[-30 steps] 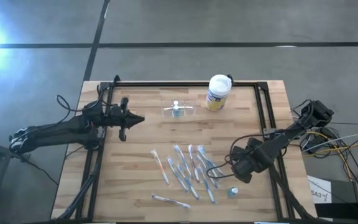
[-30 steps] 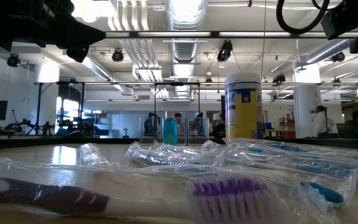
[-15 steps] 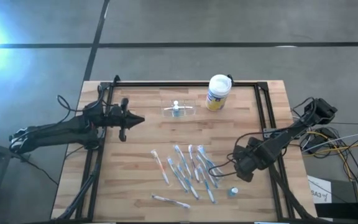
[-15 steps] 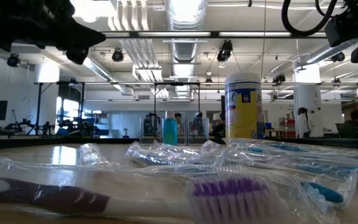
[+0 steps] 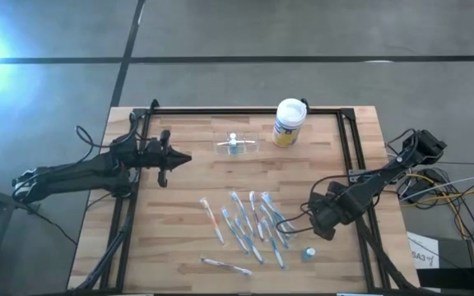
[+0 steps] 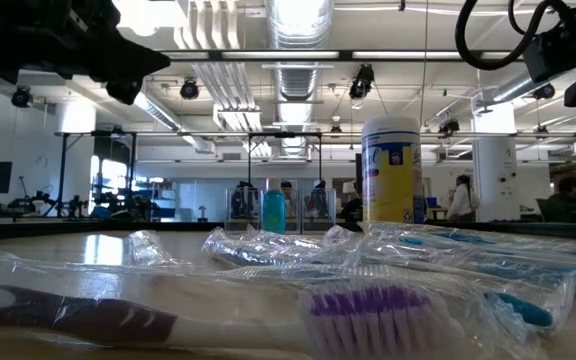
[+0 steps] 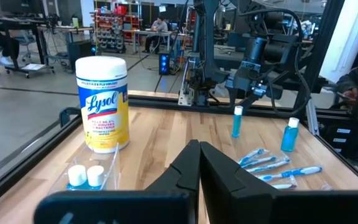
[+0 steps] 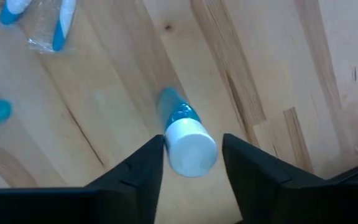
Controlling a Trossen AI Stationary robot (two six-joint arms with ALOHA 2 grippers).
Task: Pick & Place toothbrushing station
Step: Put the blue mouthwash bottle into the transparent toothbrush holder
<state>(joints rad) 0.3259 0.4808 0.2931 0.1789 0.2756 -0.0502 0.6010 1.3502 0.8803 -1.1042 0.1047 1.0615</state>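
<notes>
Risk sits mostly with the right gripper (image 8: pixel 188 165), which hangs above a small blue bottle (image 8: pixel 185 138) with a white cap, standing near the table's right front corner, just beside the heap of wrapped toothbrushes (image 5: pixel 249 224). Its jaws are part open with the cap between them and a gap on either side, so nothing is held yet. If they close off-centre, I judge the narrow bottle could tip and roll, perhaps into the toothbrushes or off the table (image 5: pixel 179 247) edge; the smooth round cap may also squirt out of a pinch taken too high. The wrapped brushes are slippery and loosely piled, so any sweep of the arm through them would scatter them. The station (image 5: pixel 237 145), a clear holder, stands at the back of the table, just beside the canister (image 5: pixel 288 122) with the yellow label and well apart from the right gripper. Being nearly colourless, it is easy to misjudge, and a carried bottle brought in too low could knock it or the canister over. The left gripper (image 7: pixel 199 163) is fully closed on nothing and waits at the left side of the table, pointing toward the station; should it move forward while the right arm brings something across, the two could meet over the holder. How firmly the holder sits on the wood cannot be told.
</notes>
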